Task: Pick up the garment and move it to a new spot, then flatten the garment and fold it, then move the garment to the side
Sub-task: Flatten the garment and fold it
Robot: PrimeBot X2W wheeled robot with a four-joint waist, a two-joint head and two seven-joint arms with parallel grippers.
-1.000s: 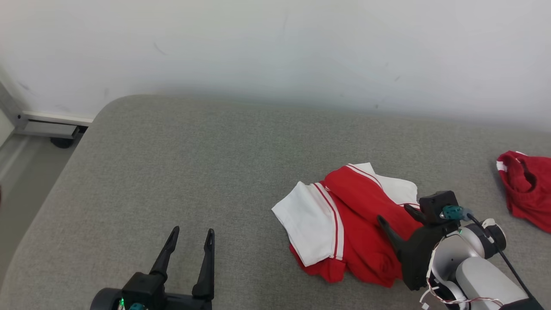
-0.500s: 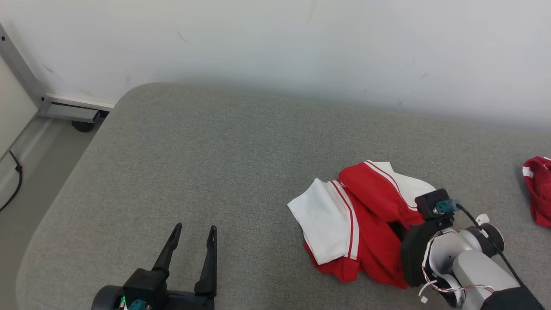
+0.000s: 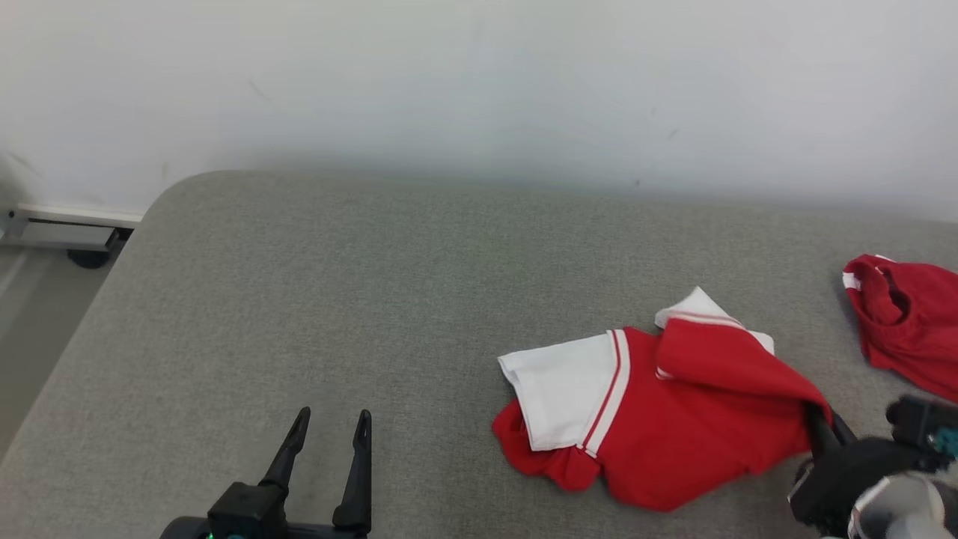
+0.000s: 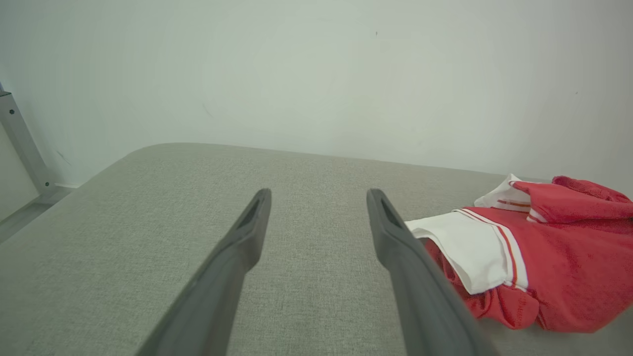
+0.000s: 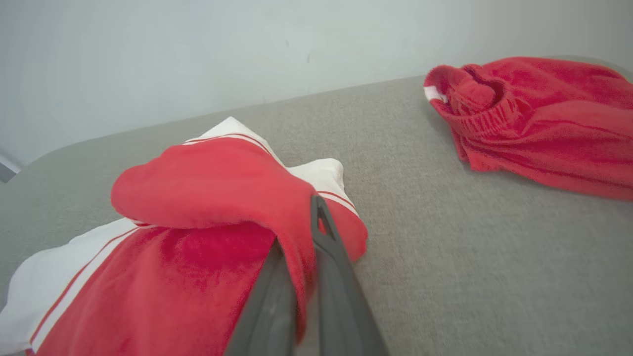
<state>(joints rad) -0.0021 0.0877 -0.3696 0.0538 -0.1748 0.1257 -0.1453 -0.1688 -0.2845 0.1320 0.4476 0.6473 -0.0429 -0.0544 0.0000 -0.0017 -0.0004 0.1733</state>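
Setting reads as a bare test room or lab bay, not a home: a wide grey fabric-covered pad [image 3: 337, 299] with a rounded corner, backed directly by a plain white wall [image 3: 479, 75] with scuff marks. Beyond the pad's left corner a metal rail [image 3: 60, 233] on a dark caster [image 3: 88, 259] stands on smooth grey floor [image 3: 30, 329]. On the pad's right part lie a red-and-white garment [image 3: 673, 419] and a second red garment [image 3: 905, 322].
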